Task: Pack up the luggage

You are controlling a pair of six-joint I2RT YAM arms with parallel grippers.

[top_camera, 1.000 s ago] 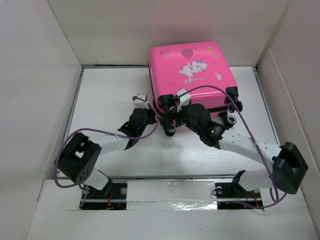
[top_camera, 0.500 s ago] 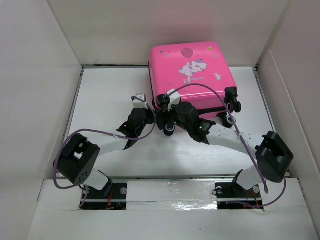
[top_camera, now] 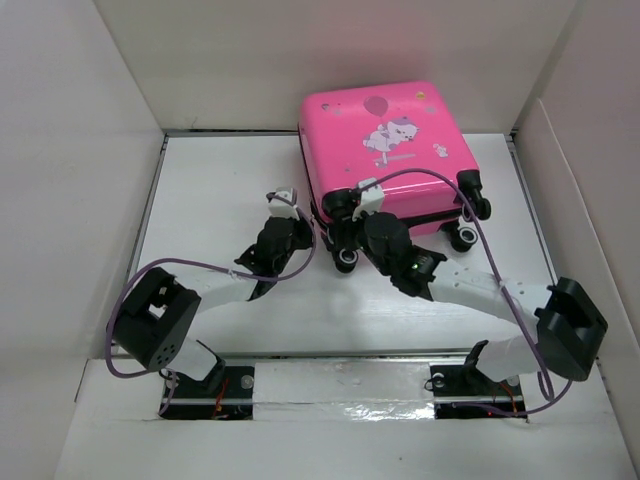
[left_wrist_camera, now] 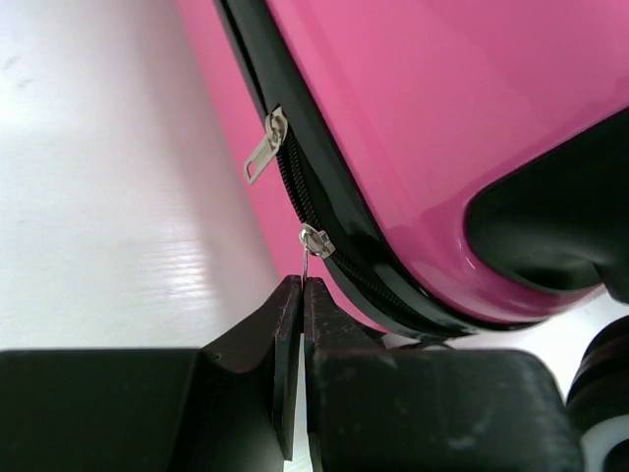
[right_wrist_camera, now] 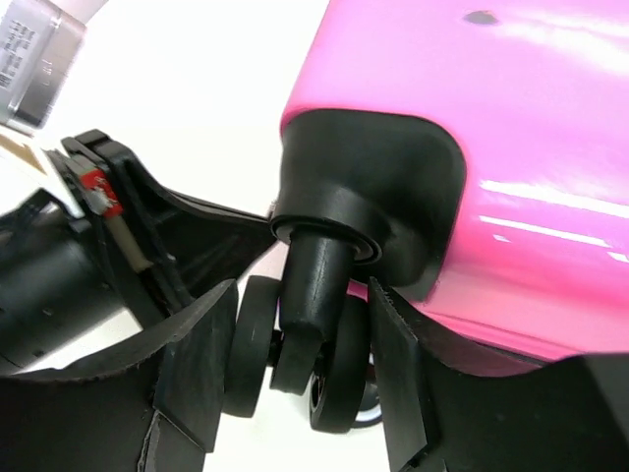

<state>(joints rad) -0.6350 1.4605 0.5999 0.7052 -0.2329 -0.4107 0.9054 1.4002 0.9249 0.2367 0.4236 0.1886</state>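
Observation:
The hot-pink luggage (top_camera: pixel 385 150) lies flat and closed at the back of the table, cartoon print up. In the left wrist view its pink shell (left_wrist_camera: pixel 423 118) fills the top right, with the black zipper track along its edge. My left gripper (left_wrist_camera: pixel 302 287) is shut on the thin metal zipper pull (left_wrist_camera: pixel 308 258) at the near left corner. A second pull (left_wrist_camera: pixel 263 147) hangs free further along the track. My right gripper (right_wrist_camera: pixel 305 339) is closed around the black twin caster wheel (right_wrist_camera: pixel 295 344) at that same corner, one finger against each wheel disc.
White walls box in the table (top_camera: pixel 220 190) on the left, back and right. Two more black wheels (top_camera: pixel 465 225) stick out at the luggage's near right corner. Purple cables (top_camera: pixel 470 215) loop over both arms. My left gripper (top_camera: pixel 297 212) and right gripper (top_camera: pixel 345 235) sit close together.
The right arm's elbow swung left, then back right, while its gripper stayed at the corner wheel. The luggage's near edge shifted slightly right. The left arm barely moved.

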